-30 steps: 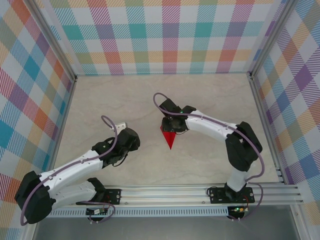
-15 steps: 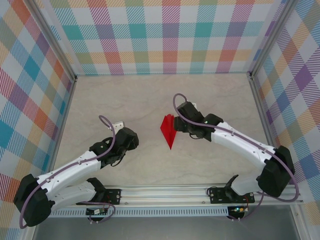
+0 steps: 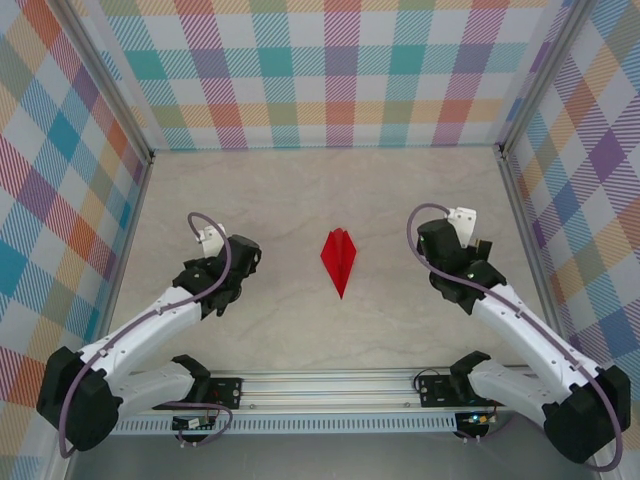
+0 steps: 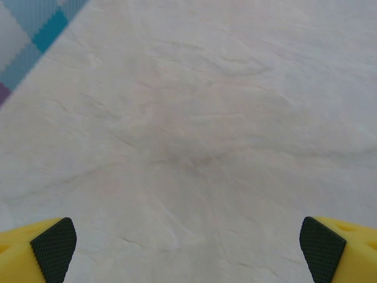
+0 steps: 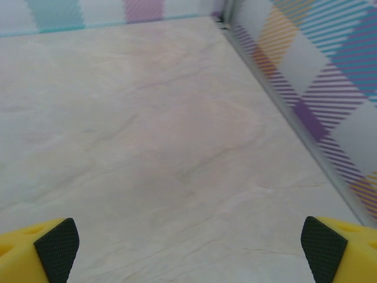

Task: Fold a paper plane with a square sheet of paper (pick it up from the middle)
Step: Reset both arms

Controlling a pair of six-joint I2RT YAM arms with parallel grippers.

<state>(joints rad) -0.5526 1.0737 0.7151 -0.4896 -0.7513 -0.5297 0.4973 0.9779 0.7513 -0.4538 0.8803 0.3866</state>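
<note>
Your paper plane [image 3: 339,260] lies on the table [image 3: 400,320] between the 2 arms; left jaws and right jaws both spread wide.

The paper plane [image 3: 339,260] is plain bright red. The counter [image 3: 300,190] beneath it is pale beige, marbled with faint grey veins. The walls [image 3: 340,70] around the plane carry a plaid of teal, pink, purple, orange, yellow and green on white. To either side of the plane, the left arm [image 3: 150,325] and right arm [image 3: 520,330] are white with black joints and mauve cables [image 3: 409,232]. The left pincer [image 4: 188,250] and right pincer [image 5: 188,250] are yellow, with black cross-hatched pads [image 4: 54,247]. The rail [image 3: 330,382] nearer than the plane is silver.
</note>
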